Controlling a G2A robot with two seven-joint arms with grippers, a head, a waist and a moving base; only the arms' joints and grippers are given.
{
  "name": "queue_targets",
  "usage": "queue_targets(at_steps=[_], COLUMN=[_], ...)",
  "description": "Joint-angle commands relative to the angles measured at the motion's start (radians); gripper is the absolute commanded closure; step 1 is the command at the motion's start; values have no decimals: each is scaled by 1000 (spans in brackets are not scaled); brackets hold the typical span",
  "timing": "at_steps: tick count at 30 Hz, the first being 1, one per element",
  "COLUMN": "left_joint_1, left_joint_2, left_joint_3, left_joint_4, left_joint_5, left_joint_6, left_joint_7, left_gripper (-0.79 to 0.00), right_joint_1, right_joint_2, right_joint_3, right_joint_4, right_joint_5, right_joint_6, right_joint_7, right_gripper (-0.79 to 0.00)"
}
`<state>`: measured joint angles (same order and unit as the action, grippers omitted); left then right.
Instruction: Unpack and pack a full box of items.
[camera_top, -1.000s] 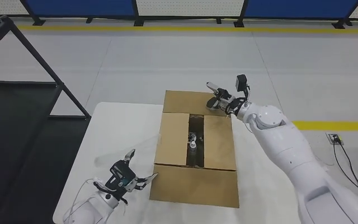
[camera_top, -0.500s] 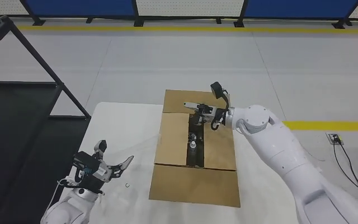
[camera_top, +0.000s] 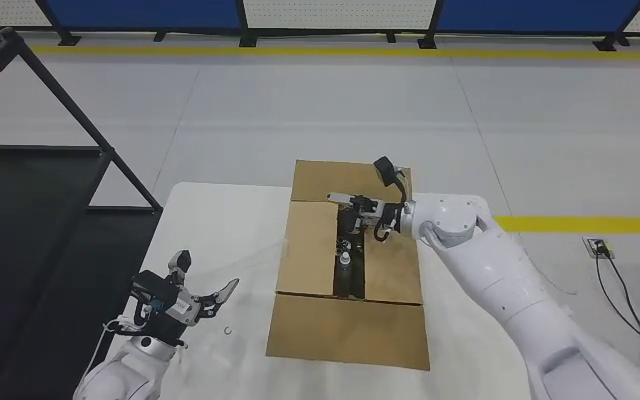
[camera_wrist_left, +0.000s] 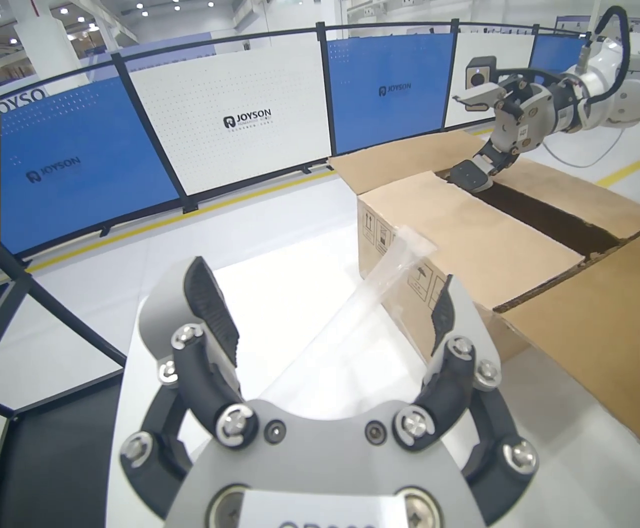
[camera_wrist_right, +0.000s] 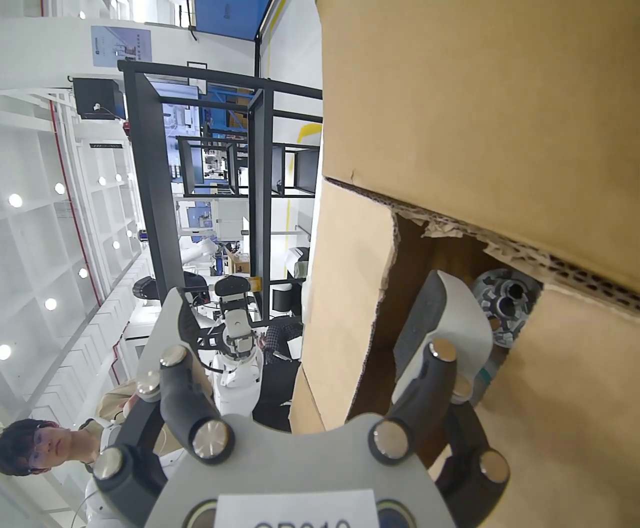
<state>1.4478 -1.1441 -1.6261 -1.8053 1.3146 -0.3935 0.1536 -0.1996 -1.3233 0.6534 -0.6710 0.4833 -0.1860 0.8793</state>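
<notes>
The cardboard box (camera_top: 305, 250) stands on the white table (camera_top: 210, 230) with its inner flaps parted by a dark slot. In the slot I see a small white bottle (camera_top: 345, 260) and a grey toothed metal part (camera_wrist_right: 505, 300). My right gripper (camera_top: 348, 208) is open at the slot's far end. One finger (camera_wrist_right: 440, 320) is inside the slot and the other (camera_wrist_right: 182, 320) is outside, with a flap edge between them. My left gripper (camera_wrist_left: 325, 310) hangs open over the table, left of the box, holding nothing.
A clear plastic strip (camera_wrist_left: 390, 270) leans from the table against the box's side. A small ring-like bit (camera_top: 228, 331) lies on the table near the left gripper. The box's outer flaps (camera_top: 350, 345) lie spread at the near and far ends.
My left gripper drew back from the box's near corner toward the table's left edge. My right gripper came from over the far flap to the slot, one finger dipping in.
</notes>
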Motion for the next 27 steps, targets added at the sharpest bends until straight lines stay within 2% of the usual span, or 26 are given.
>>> queue_targets(at_steps=[1,10,20,27], left_joint_1=[-2,-6,15,35], left_joint_2=[0,1,1,1], left_joint_3=[-2,-7,-26,-66], left_joint_4=[1,9,11,22], left_joint_5=[-3,-22,-45,-77], left_joint_6=[1,12,25,52], left_joint_7=[-2,-10,6,28], left_gripper=[-785,-785,-785,-785], right_joint_1=[-3,-9,14,20], right_joint_2=[0,-28,-57,-84], right_joint_3=[4,-3,40,42], right_joint_4=[-5,-25,-19,-82], right_joint_5=[-10,-19,47,69], right_joint_6=[11,50,-12,12], right_joint_7=[9,20,41,8], right_gripper=[-785,-785,-785,-785])
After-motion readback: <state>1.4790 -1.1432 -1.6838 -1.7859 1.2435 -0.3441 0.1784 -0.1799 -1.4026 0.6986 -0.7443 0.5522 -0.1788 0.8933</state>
